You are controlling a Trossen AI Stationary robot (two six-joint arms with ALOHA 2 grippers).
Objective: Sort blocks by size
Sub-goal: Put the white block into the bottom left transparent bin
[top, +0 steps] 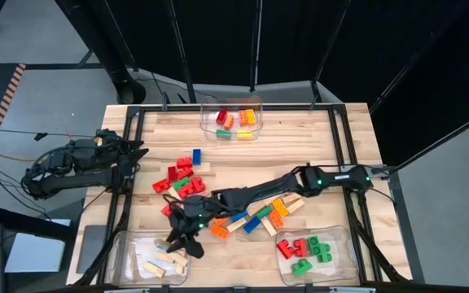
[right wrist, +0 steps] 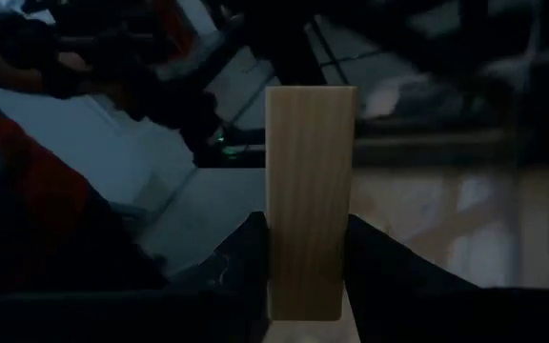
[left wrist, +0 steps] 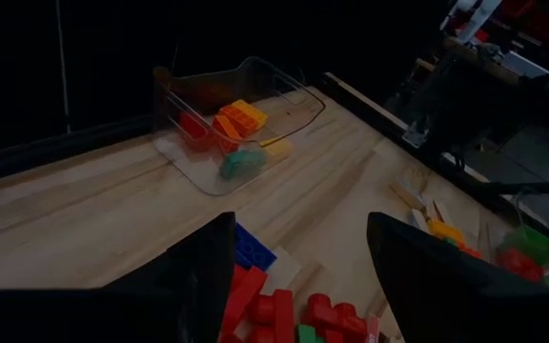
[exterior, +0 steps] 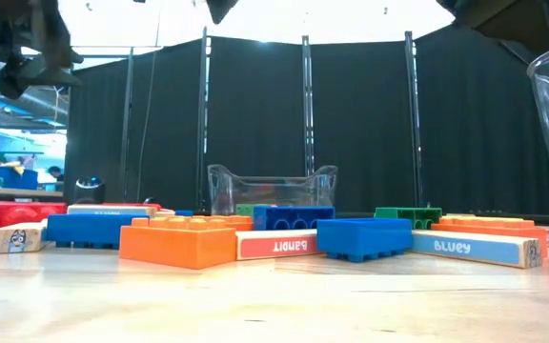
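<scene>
Right arm reaches diagonally across the surface point(top: 316, 138) toward the near-left bin point(top: 149, 259); its pincer point(top: 173, 242) sits at that bin's rim, clamped on a pale wooden bar point(right wrist: 310, 195), plain grain, standing lengthwise between the fingers point(right wrist: 246, 267). Left arm folded back at the surface's left edge, pincer point(top: 137, 152) spread wide, holding nothing. Loose blocks point(top: 187, 181) lie mid-surface under the right arm; more wooden bars point(top: 166, 262) in the bin

i count three clear bins point(top: 231, 110) on the table point(top: 316, 146), two arms, and about four wooden bars point(top: 163, 262) in the near-left bin; the loose bricks point(top: 182, 175) are too jumbled to count.
</scene>
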